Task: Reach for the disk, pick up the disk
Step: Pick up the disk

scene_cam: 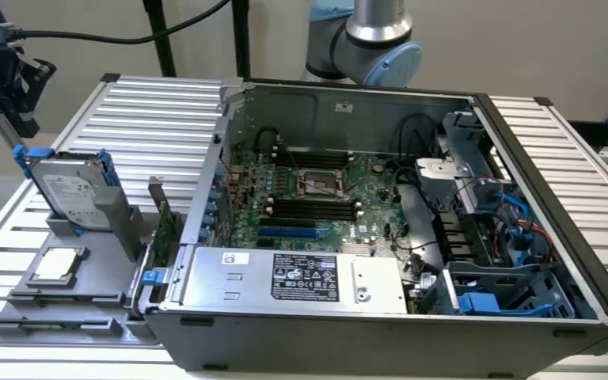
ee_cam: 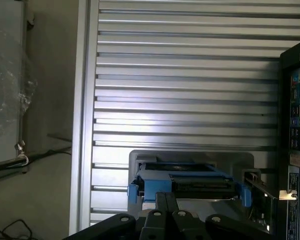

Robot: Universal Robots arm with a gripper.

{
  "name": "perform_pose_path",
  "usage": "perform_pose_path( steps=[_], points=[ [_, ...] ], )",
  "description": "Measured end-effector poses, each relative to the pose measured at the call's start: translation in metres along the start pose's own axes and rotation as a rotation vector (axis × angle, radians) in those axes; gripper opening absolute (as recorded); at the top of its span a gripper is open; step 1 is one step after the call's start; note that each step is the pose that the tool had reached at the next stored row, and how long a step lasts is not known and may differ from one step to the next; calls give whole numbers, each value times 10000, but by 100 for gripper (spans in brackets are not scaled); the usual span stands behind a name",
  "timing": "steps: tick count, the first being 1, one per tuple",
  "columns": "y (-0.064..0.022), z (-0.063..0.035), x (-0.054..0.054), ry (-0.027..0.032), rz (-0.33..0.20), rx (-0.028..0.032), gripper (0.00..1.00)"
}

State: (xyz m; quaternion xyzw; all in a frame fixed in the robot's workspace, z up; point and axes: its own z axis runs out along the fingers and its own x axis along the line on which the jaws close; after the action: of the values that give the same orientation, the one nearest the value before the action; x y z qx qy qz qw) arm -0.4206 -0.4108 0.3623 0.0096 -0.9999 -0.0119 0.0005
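Observation:
The disk [scene_cam: 72,190] stands on edge in a grey holder [scene_cam: 85,228] at the exterior view's left, a silver-grey drive with a white label in a bright blue carrier. My gripper [scene_cam: 10,131] hangs just above and to the left of its upper corner. In the wrist view the fingertips [ee_cam: 162,200] are pressed together with nothing between them. Right past them lies the disk's top edge [ee_cam: 190,177] with its blue frame. The gripper is shut and holds nothing.
An open computer case [scene_cam: 389,206] fills the middle and right of the ribbed aluminium table [scene_cam: 156,111]. A silver power-supply box [scene_cam: 294,277] sits at its front. A small square chip [scene_cam: 59,264] lies in a tray before the holder, and a card [scene_cam: 161,222] stands upright beside it.

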Motion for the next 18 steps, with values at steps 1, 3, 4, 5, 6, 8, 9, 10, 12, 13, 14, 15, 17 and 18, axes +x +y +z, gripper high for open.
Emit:
perform_pose_path(
  steps=[1,3,4,5,6,8,9,10,12,13,14,15,17,18],
  points=[
    [0,0,0,0,-17,0,11],
    [0,-1,1,8,-310,1,11],
    [0,0,1,12,-490,1,11],
    [0,0,1,16,-669,1,11],
    [0,0,1,21,-856,1,11],
    [0,0,0,29,-1215,1,11],
    [0,0,0,33,-1400,1,11],
    [0,0,0,38,-1574,2,11],
    [0,0,0,47,-1950,2,11],
    [0,0,0,51,-2120,2,11],
    [0,0,0,55,-2310,2,11],
    [0,0,0,60,-2490,3,11],
    [0,0,0,68,-2844,2,11],
    [0,0,0,72,-3030,2,11]
  ],
)
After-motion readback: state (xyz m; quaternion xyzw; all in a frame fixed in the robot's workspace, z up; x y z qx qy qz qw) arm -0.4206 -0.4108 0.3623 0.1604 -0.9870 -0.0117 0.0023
